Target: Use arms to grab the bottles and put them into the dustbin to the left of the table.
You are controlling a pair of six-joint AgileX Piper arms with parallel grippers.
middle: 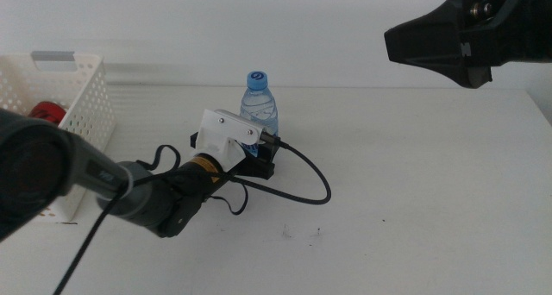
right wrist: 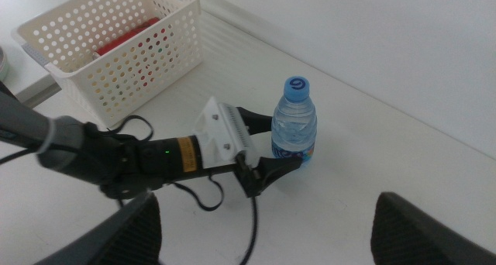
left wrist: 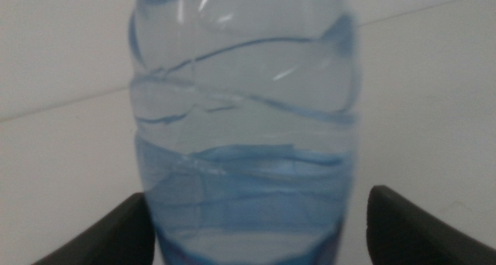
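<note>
The left gripper (right wrist: 267,153) has its jaws spread either side of the water bottle (middle: 259,103), which stands upright between them low on its body, not yet squeezed; this looks like the moment of grasping, so the next move calls for closing on it and lifting. Well off behind that arm, the white basket (right wrist: 147,67) holds a red can (right wrist: 124,39). The right gripper (middle: 440,40) waits high up, spread wide and empty.

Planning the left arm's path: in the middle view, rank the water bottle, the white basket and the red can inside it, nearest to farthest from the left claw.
1. Small clear water bottle with blue cap, between the left claw jaws.
2. White perforated plastic basket, at the table's left.
3. Red can, inside the basket.
</note>
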